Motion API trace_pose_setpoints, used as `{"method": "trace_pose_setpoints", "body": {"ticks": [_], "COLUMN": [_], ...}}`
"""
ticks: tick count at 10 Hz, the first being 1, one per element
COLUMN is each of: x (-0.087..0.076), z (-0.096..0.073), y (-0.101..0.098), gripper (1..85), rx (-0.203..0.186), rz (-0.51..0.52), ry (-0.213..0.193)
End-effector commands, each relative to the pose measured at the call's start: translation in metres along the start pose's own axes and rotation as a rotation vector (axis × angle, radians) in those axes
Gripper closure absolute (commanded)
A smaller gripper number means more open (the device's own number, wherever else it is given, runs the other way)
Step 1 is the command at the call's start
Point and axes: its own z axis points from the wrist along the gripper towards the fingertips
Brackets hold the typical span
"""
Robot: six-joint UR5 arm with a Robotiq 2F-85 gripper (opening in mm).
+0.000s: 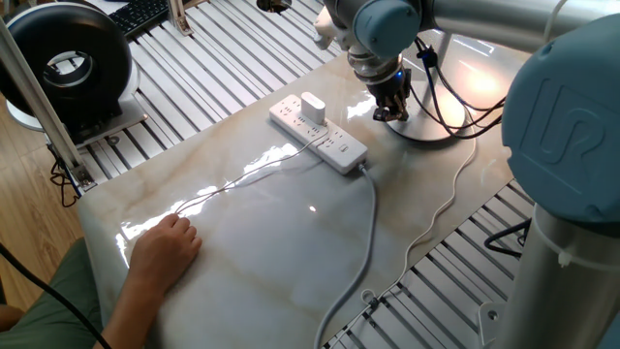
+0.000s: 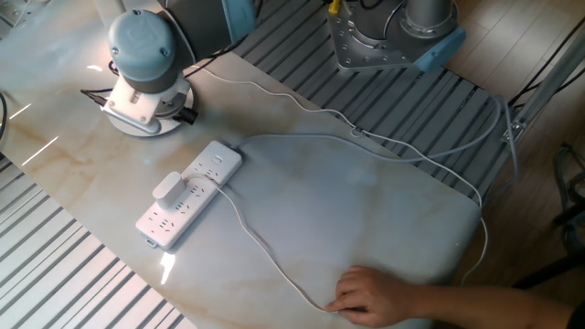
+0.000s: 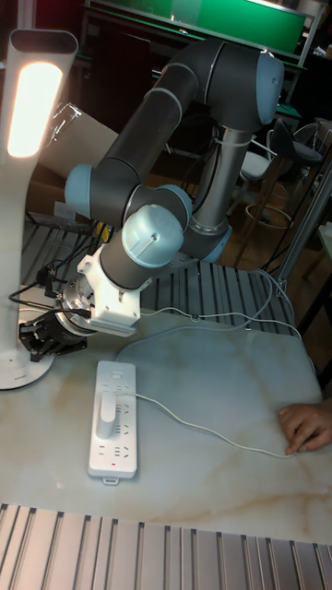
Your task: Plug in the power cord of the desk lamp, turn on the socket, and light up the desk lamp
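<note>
Tall fixed view: gripper (image 3: 37,334), opening unclear, crowds the lit desk lamp (image 3: 28,138) base; bare table (image 3: 212,387) lies beside socket (image 3: 114,419).

The surface (image 1: 291,252) lies open between the socket (image 1: 318,133) and a person's hand (image 1: 165,242), crossed only by the thin power cord (image 1: 232,184). The desk lamp (image 3: 26,184) crowds the pincer (image 3: 37,334).

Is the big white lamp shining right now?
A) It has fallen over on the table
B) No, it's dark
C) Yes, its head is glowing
C: in the tall fixed view the desk lamp stands upright with its head panel glowing bright, and a plug adapter sits in the socket.
</note>
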Motion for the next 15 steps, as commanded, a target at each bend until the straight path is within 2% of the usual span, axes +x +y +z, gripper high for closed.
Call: {"method": "trace_pose_setpoints", "body": {"ticks": [1, 4, 6, 8, 11, 13, 15], "x": [-0.002, -0.003, -0.007, -0.008, -0.01, -0.004, 0.001], "z": [-0.003, -0.005, -0.001, -0.001, 0.01, 0.011, 0.011], "y": [-0.014, -0.013, -0.022, -0.024, -0.02, -0.017, -0.009], "gripper": [84.7, 84.7, 84.7, 84.7, 84.7, 84.7, 84.7], "rx": [0.05, 0.051, 0.076, 0.086, 0.072, 0.063, 0.035], "rz": [-0.02, -0.02, -0.032, -0.031, -0.027, -0.024, -0.011], "ry": [-0.001, 0.001, -0.02, -0.023, -0.04, -0.025, -0.008]}}
